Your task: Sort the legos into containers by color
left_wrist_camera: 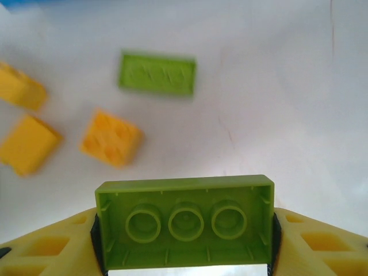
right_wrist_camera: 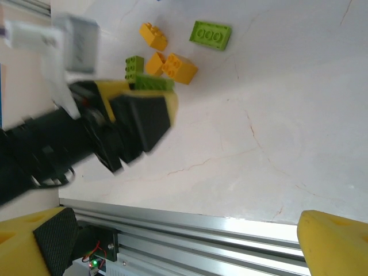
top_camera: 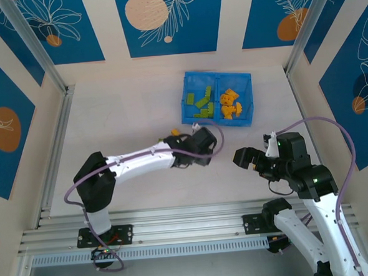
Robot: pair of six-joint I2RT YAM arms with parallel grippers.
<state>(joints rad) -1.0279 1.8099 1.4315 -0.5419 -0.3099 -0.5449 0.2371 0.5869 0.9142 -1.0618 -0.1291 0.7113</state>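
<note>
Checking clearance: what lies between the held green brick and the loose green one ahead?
Bare table, in the left wrist view; an orange brick lies beside.

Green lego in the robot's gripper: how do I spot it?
Follow the left arm to its gripper. The lime green lego is pinched there, its hollow underside with three rings showing. Other green legos nearby lie loose on the table.

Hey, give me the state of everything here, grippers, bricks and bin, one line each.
Left gripper: shut on green brick.
Right gripper: open, empty.
Blue bin: green bricks in left compartment, yellow bricks in right.
Loose green brick: flat on table.
Loose yellow bricks: on table, unsorted.
</note>
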